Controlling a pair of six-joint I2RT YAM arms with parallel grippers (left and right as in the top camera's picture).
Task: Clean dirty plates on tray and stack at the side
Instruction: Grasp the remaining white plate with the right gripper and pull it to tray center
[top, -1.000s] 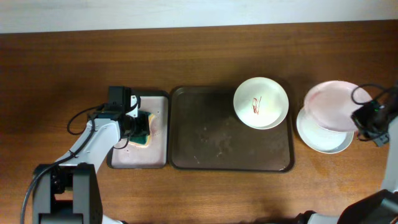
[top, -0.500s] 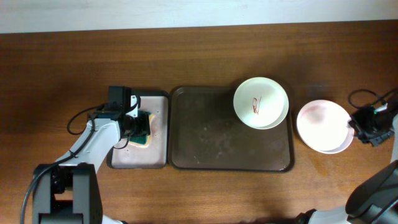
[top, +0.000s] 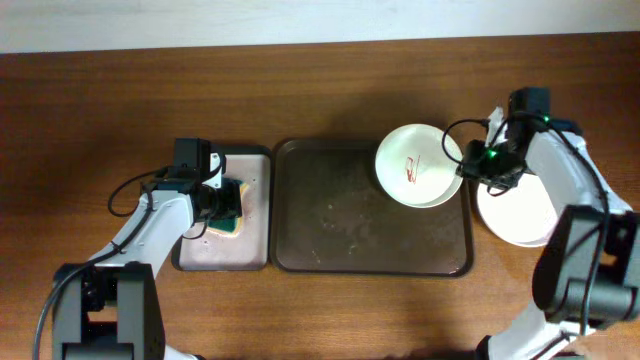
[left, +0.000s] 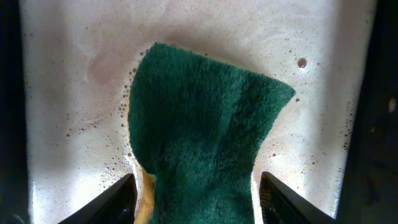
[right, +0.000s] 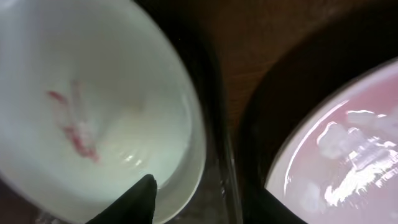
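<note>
A white plate with red smears sits at the back right of the brown tray. It also shows in the right wrist view. My right gripper is open and empty. Its fingers straddle the plate's right rim and the tray's edge. A stack of clean plates stands on the table right of the tray, with a pinkish wet top plate. My left gripper is part open at the green sponge, which lies between its fingers in foamy water.
The small pinkish tray with soapy water stands left of the brown tray. Crumbs and smears lie on the brown tray's floor. Cables trail from both arms.
My right gripper let go of the pinkish plate on the stack at the right. It then swung left and back to the dirty plate's right rim. The left arm has not moved.
</note>
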